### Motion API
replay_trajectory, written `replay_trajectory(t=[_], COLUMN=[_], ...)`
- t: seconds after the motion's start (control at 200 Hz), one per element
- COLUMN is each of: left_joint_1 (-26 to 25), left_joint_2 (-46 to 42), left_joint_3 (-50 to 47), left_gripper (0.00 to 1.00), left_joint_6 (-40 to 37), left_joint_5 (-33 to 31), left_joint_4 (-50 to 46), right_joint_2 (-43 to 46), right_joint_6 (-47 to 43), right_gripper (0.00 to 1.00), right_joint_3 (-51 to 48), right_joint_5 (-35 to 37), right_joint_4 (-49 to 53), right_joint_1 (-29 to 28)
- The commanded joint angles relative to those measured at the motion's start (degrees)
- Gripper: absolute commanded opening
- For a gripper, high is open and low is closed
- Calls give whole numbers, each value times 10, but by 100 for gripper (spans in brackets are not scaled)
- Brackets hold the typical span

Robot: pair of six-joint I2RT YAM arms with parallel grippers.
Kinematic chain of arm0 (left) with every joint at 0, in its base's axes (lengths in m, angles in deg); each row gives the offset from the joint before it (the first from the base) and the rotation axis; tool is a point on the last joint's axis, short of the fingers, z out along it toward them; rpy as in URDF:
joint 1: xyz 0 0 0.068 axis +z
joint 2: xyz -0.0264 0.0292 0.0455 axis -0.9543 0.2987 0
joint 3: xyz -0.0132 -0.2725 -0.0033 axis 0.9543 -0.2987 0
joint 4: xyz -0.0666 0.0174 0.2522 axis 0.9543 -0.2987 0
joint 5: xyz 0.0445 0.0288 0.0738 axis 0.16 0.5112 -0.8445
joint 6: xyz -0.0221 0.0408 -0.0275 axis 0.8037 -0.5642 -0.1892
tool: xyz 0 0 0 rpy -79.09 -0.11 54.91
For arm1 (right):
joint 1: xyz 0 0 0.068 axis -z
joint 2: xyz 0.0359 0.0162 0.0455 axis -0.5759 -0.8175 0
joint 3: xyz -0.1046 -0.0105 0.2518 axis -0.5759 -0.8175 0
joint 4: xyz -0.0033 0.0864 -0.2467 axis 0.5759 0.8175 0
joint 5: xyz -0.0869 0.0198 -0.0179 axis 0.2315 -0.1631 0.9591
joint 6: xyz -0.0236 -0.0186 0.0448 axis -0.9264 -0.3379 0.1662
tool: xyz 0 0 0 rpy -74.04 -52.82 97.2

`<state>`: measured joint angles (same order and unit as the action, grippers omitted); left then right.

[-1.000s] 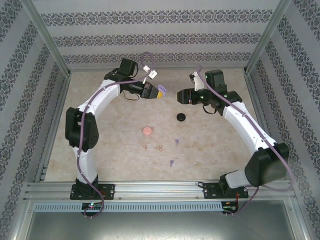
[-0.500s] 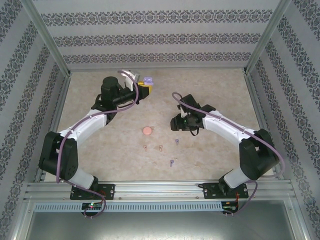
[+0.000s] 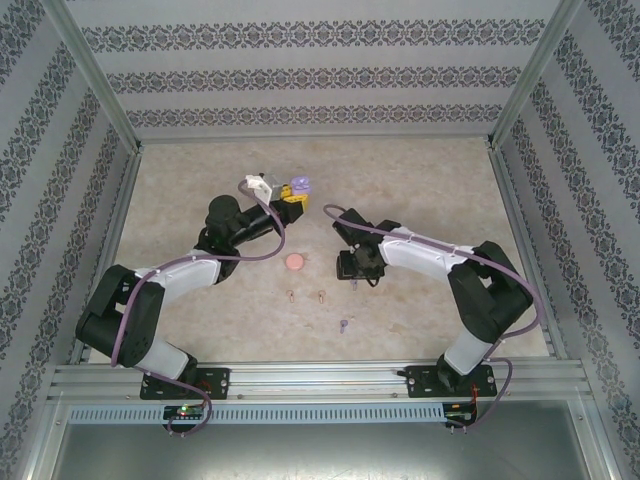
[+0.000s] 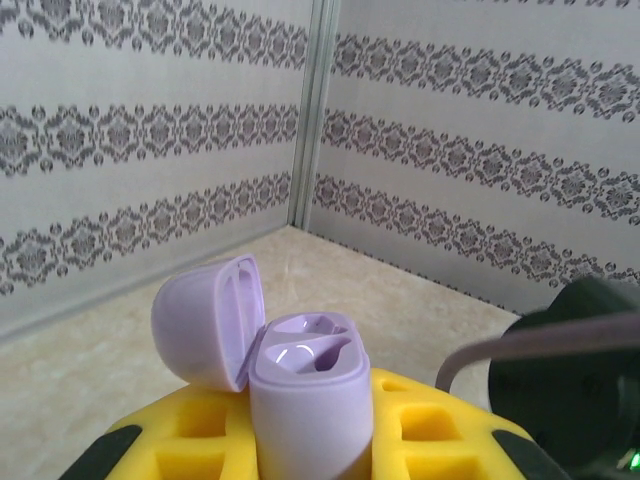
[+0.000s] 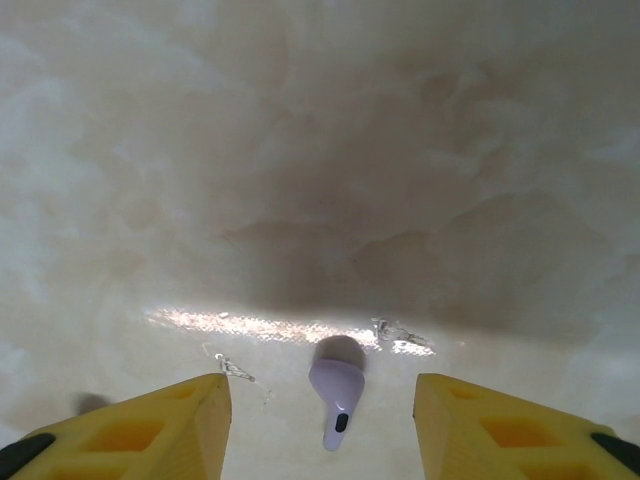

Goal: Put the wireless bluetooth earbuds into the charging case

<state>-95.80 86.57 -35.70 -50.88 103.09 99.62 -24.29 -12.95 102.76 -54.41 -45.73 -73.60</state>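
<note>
The purple earbud (image 5: 336, 385) is straddled by the parted right gripper (image 5: 320, 435); it may be flicked away if pinched off-centre. The open charging case (image 4: 308, 400) is held clamped in the left gripper (image 3: 288, 197)

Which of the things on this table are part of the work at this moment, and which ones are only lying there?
In use now:
- purple case, lid open, gripped by the left pincer
- purple earbud on the table, straddled by the open right pincer
- second purple earbud, probably next

Lying idle for now:
- pink case
- two pinkish-tan earbuds near it
</note>
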Motion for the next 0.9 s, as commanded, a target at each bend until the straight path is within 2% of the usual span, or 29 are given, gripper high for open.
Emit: replay_trajectory(t=[0.0,0.31,0.894], left_joint_1=[-6,-7,-7], left_joint_2=[-3,-20,-29], left_joint_3=[-11,-39,-39], left_gripper=[0,0,0], left_joint_6=[-19,-13,-12], left_joint_5=[5,1,-1], left_joint_4=[120,158,144], right_joint_2=[-18,-45,-66], right_joint_6=[22,26,30], right_gripper=[50,41,26], right_joint_3=[-7,-4,2], right_joint_5=[27,36,35], right_joint_4=[8,5,0], right_joint_1=[-12,-19,-25])
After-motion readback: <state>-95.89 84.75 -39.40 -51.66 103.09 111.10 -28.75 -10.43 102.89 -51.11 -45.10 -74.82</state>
